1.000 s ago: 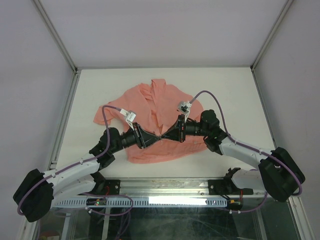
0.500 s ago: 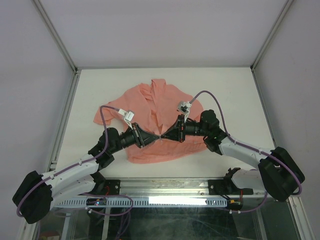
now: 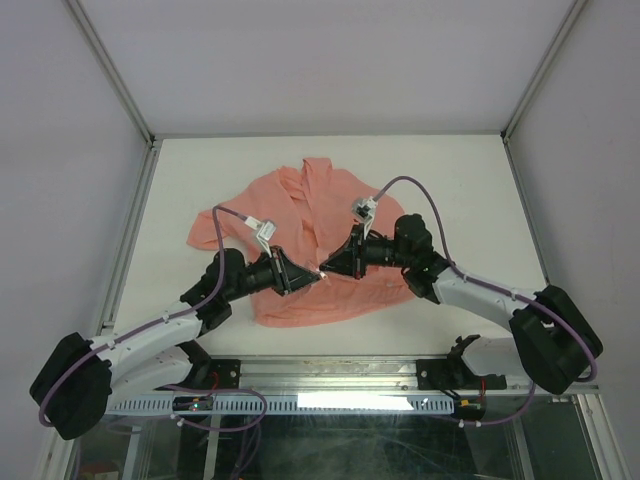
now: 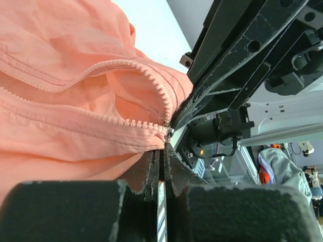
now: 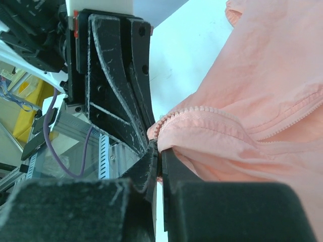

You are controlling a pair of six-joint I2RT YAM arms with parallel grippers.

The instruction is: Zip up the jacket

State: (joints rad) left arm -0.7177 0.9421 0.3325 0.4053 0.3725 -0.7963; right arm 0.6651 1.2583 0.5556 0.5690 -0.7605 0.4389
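The salmon-pink jacket [image 3: 290,200] lies wrinkled on the white table [image 3: 460,180], collar at the far side. My left gripper [image 3: 314,274] and right gripper [image 3: 329,267] meet tip to tip at its centre front, low on the opening. In the left wrist view my left gripper [image 4: 165,146] is shut at the point where the two rows of zipper teeth [image 4: 151,80] join, by a small metal part. In the right wrist view my right gripper [image 5: 160,154] is shut on the jacket's hem [image 5: 217,131] beside the teeth. Each wrist view shows the other gripper's black fingers close behind.
The table is walled on the left, right and far sides. A metal rail [image 3: 330,375] runs along the near edge by the arm bases. Purple cables [image 3: 420,190] loop above both wrists.
The right gripper has moved slightly away from the near edge while staying tip to tip with the left. The right wrist has swung a little left, and the fabric at the opening has shifted with it.
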